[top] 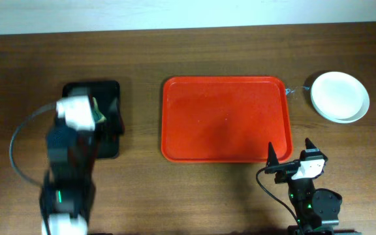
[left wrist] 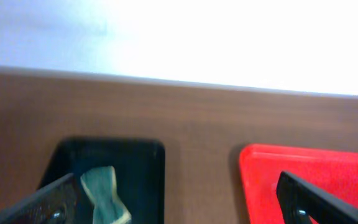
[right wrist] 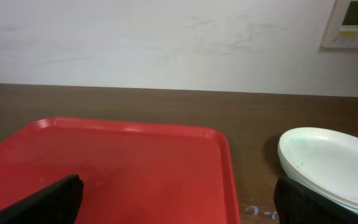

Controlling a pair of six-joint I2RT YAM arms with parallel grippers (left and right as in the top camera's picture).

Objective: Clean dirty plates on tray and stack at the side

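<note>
The red tray (top: 224, 117) lies mid-table with nothing on it; it also shows in the right wrist view (right wrist: 117, 168) and the left wrist view (left wrist: 316, 165). The plates (top: 339, 96) sit stacked on the table right of the tray, white one on top, also seen in the right wrist view (right wrist: 331, 165). My left gripper (top: 106, 117) is open and empty above the black tray (top: 109, 140), fingers wide apart (left wrist: 179, 202). My right gripper (top: 291, 155) is open and empty near the tray's front right corner (right wrist: 176, 199).
A green-white sponge (left wrist: 104, 193) lies in the black tray (left wrist: 138, 168) at the left. A few small teal marks (right wrist: 257, 211) lie on the wood between the red tray and the plates. A wall runs behind the table.
</note>
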